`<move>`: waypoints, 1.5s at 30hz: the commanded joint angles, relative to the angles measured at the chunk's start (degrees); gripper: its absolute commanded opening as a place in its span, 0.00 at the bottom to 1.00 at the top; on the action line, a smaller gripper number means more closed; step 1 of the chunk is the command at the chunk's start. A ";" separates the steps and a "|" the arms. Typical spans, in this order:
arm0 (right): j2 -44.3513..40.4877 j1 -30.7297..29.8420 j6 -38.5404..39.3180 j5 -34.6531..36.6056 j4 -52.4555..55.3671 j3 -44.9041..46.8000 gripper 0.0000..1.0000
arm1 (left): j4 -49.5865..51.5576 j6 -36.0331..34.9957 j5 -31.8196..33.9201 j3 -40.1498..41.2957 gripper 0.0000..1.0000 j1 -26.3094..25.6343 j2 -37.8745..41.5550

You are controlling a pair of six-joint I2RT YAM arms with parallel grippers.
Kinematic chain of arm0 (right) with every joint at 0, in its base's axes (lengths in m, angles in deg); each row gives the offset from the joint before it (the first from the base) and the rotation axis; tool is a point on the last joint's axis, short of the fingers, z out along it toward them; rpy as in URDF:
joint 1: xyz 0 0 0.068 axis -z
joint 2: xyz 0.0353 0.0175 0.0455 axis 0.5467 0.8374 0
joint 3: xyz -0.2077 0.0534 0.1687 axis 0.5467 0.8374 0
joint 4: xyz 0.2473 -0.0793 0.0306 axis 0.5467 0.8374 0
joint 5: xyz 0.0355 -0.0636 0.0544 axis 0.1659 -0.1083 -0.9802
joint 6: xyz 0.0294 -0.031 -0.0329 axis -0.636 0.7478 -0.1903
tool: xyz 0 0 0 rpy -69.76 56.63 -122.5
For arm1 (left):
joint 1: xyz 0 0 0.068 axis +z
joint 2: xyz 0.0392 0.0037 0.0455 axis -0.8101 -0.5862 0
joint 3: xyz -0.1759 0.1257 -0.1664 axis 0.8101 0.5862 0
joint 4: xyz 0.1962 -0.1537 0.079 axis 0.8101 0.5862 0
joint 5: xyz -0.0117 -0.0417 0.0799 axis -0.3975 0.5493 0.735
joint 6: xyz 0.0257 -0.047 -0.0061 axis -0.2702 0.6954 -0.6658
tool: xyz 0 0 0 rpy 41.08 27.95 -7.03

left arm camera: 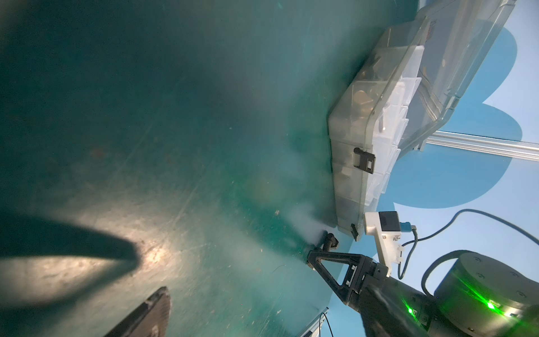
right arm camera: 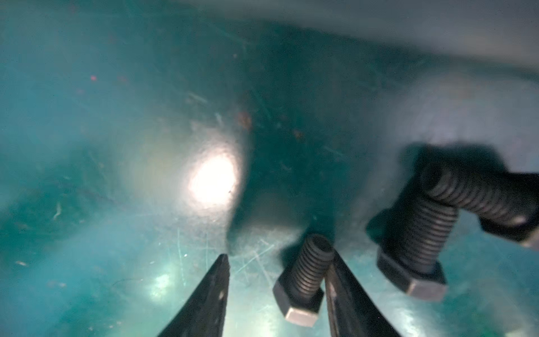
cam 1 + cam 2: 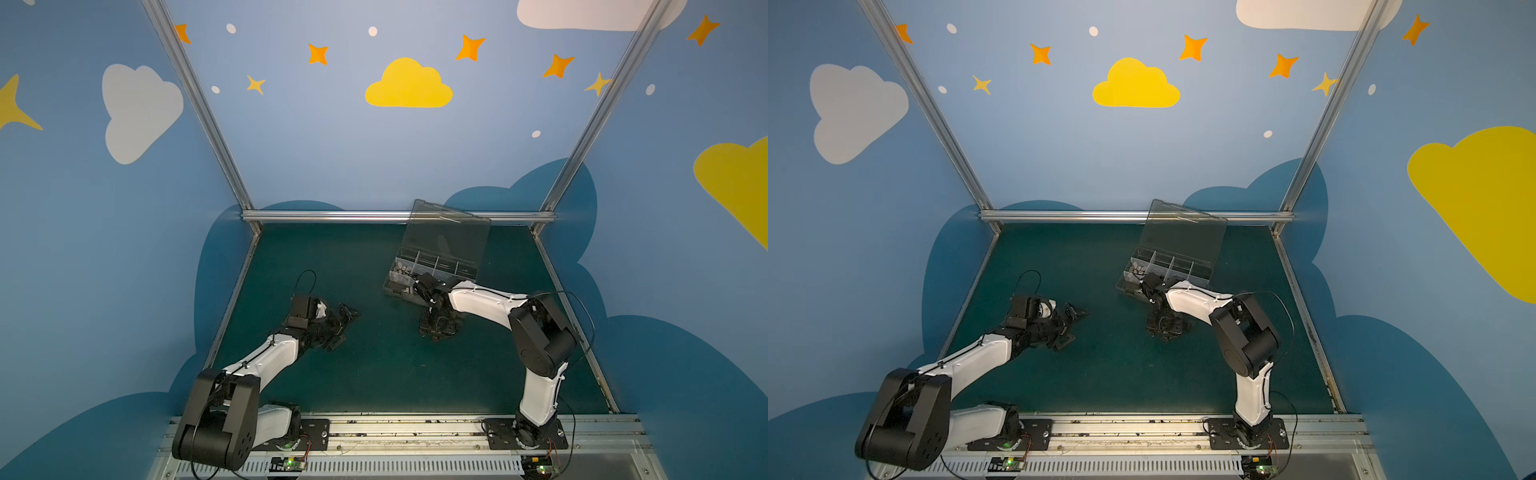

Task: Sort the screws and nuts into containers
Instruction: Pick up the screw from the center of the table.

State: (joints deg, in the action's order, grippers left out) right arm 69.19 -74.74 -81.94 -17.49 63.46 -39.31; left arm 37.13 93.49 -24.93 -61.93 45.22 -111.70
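The clear organizer box stands at the back of the green mat with its lid raised. Pale silver pieces lie in one end compartment; whether they are nuts is too small to tell. My right gripper points down at the mat just in front of the box. It is open around a black hex-head screw, which leans on one finger while the other finger stands apart. Two more black screws lie crossed beside it. My left gripper hovers open and empty at mid-left.
Aluminium frame rails border the mat at the back and sides. Blue painted walls enclose the cell. In the left wrist view a black screw shows by the right gripper's finger, close to the box's latched front wall.
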 commanded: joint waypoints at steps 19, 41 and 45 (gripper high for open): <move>2.25 -2.51 2.05 3.43 4.18 -0.87 0.38 | -0.09 -1.32 -0.66 -0.16 1.00 0.27 -0.35; -11.05 -2.77 18.58 7.29 1.77 -1.19 0.00 | 0.49 -1.24 -0.60 -0.51 1.00 0.35 0.11; -15.12 -1.54 21.80 7.54 3.57 -3.75 0.00 | 0.62 -1.23 -0.49 -0.51 1.00 0.32 0.37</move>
State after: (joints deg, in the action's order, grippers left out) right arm 56.67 -77.17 -64.39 -11.46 65.42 -40.60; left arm 37.18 93.30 -25.06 -61.93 45.38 -111.74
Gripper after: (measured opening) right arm 0.145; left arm 0.999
